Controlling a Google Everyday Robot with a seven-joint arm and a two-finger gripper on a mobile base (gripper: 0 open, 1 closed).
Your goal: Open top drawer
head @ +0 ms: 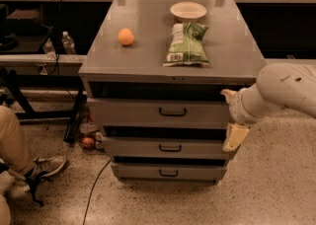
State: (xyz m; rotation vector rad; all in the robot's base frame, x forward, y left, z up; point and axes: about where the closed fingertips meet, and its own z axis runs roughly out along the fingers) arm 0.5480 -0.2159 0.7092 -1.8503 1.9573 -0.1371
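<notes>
Grey metal makes up the desk (pixel 148 56) in front of you, and it has three drawers in its front. The top drawer (pixel 128 113) sits right under the desk top. It is the widest one and has the tallest front. A small black handle (pixel 173 112) is in the middle of that front. You can see a dark gap between the drawer front and the desk top above it. The middle drawer (pixel 133 147) and the bottom drawer (pixel 138 171) are below it, and each is a bit narrower.

Your end effector (pixel 232 116) is on the right, at the end of the white arm (pixel 286 91). It is by the right end of the top drawer's front, at about the same height. It is well to the right of the handle and not on it. The end effector is wide open. A cream piece (pixel 235 137) hangs down from it, in front of the right end of the middle drawer.

On top of the desk lie an orange (pixel 125 36), a pale bowl (pixel 188 10) and a green bag (pixel 186 44). The bag is just in front of the bowl. The orange is well apart from both, to the left.
</notes>
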